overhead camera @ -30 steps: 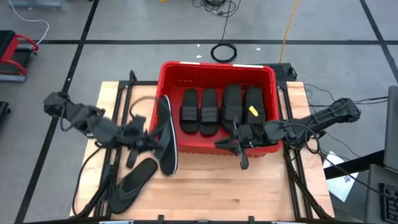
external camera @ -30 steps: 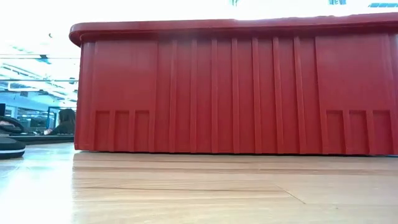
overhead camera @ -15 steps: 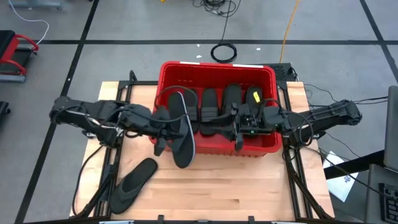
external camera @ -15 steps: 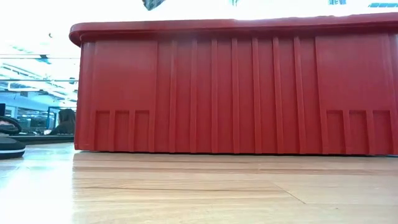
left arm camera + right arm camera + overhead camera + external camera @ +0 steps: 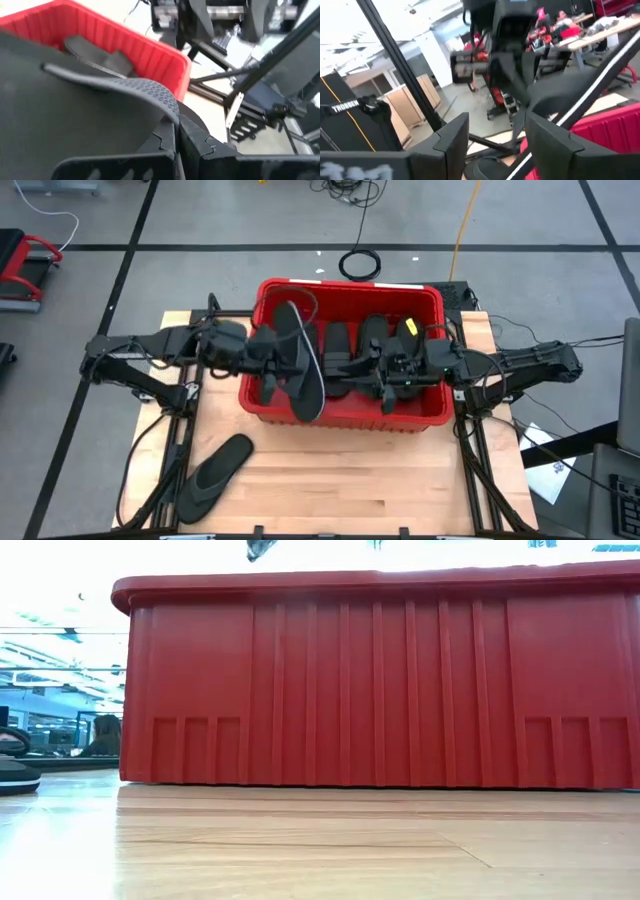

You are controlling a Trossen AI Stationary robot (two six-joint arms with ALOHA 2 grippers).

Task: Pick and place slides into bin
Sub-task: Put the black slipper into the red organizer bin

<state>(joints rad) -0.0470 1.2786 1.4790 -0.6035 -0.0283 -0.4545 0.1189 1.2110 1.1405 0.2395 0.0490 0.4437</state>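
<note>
The red bin (image 5: pixel 430 415) stands at the table's far middle, with several black slides (image 5: pixel 337 352) lying side by side inside it. My left gripper (image 5: pixel 268 366) hangs over the bin's left part, shut on a black flip-flop (image 5: pixel 300 370). The flip-flop's tip (image 5: pixel 260 548) shows above the bin's rim in the low view. Over the bin's right half my right gripper (image 5: pixel 384 382) stands open with nothing between its fingers (image 5: pixel 451 142). A second flip-flop (image 5: pixel 215 475) lies flat on the table's near left. My left gripper pinches the flip-flop's textured strap (image 5: pixel 161 100) between its two shut fingers (image 5: pixel 200 146). The arm reaches in from the table's left. The flip-flop hangs clear above the bin, tipped on its edge, its length running from far to near.
The bin's near wall (image 5: pixel 380 690) fills the low view. A yellow tag (image 5: pixel 408 330) sits on one slide in the bin. Bare wood (image 5: pixel 380 480) lies between the bin and the near edge. A cable coil (image 5: pixel 360 263) lies on the floor beyond the table.
My left gripper has carried the flip-flop from in front of the bin's near-left corner, up, rightward and toward the far edge, until it hangs over the bin's left part. My right gripper has gone from the bin's near wall toward the far edge, over the slides.
</note>
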